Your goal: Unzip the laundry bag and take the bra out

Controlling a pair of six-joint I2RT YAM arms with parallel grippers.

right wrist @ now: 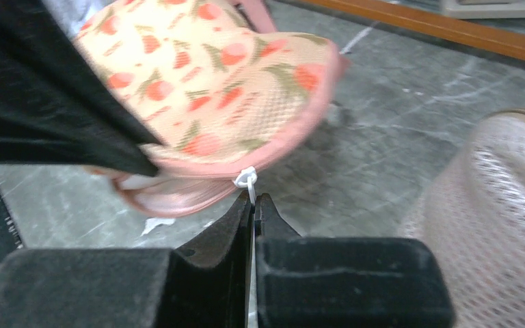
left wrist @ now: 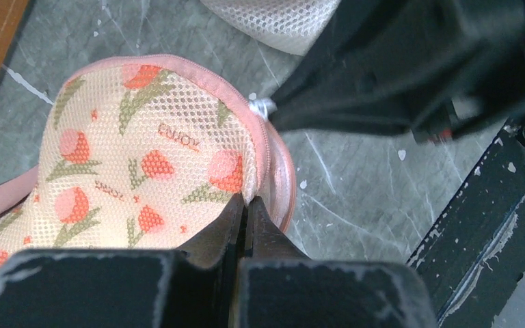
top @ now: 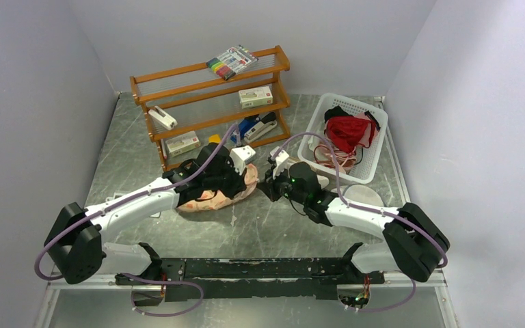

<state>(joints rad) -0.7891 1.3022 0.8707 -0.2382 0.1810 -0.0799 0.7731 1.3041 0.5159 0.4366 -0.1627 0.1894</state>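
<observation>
The right gripper point(right wrist: 253, 201) is clamped on the small white zip pull point(right wrist: 247, 179), both fingers pressed together with the tab between them at the bag's pink edge. The left gripper point(left wrist: 246, 208) is likewise closed, pinching the pink rim of the laundry bag point(left wrist: 130, 143) just beside that zip. The bag is held up over the grey table point(top: 273, 225) between the 2 arms, its floral mesh top lifted a little off the lower rim, so a gap shows with something pale inside; whether that is the bra cannot be told. A cream mesh cone point(right wrist: 499, 205) sits near the right gripper. Farther back stand a white basket point(top: 376, 147) holding a red garment point(top: 347, 130) and a wooden rack point(top: 198, 83).
</observation>
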